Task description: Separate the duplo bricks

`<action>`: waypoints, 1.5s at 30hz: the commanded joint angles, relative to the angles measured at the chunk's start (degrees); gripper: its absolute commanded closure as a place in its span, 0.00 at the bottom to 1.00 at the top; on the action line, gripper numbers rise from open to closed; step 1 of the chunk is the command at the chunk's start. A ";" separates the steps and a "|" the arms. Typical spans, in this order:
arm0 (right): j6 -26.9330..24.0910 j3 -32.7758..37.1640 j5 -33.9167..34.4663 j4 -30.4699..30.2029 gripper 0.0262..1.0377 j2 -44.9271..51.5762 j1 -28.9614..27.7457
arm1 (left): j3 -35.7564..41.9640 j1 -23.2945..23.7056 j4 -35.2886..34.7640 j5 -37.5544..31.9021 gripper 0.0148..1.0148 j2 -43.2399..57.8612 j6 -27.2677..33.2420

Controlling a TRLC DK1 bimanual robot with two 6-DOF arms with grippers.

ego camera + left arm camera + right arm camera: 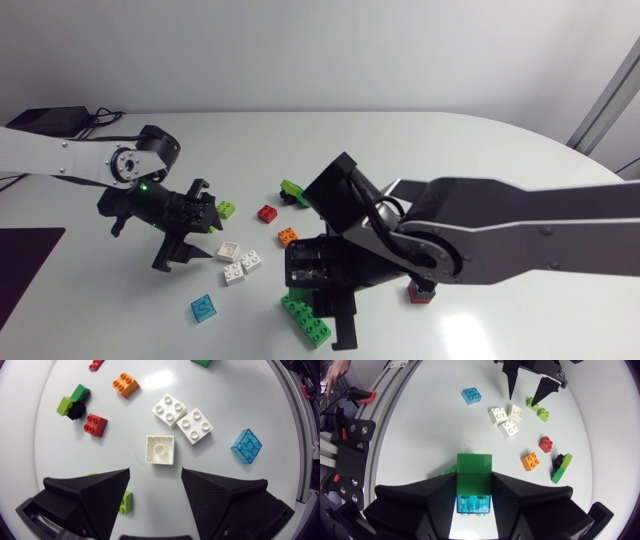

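Silver-grey links point(560, 215) — black wedge-fingered gripper point(155, 471)

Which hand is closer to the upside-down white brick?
Left. The left hand is open, with the upside-down white brick just ahead of it. The right hand is farther off, gripping a green brick.

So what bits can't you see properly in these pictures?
- Red brick under the right arm: head view, partly covered by the right arm.
- Lime brick: left wrist view, partly behind a finger of the open left end effector.
- Blue brick: right wrist view, deep between the fingers of the right end effector, which grips the green brick. Whether the two are joined is hidden.
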 commanded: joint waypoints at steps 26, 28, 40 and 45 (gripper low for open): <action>0.29 -0.91 -1.02 0.29 0.74 0.25 -1.18 | 6.09 -5.56 -6.56 -2.10 0.37 7.74 3.04; 0.29 -0.91 -1.02 0.29 0.74 0.16 -1.18 | 6.35 -5.65 -6.56 -2.10 0.40 8.18 2.96; 0.38 -1.88 -1.11 0.55 0.74 -0.19 -1.62 | 7.58 -5.12 -6.47 -1.40 0.74 9.32 0.58; 0.29 -2.05 -1.28 0.55 0.74 -0.36 -1.80 | 11.71 0.76 -8.93 9.59 0.74 8.09 -3.72</action>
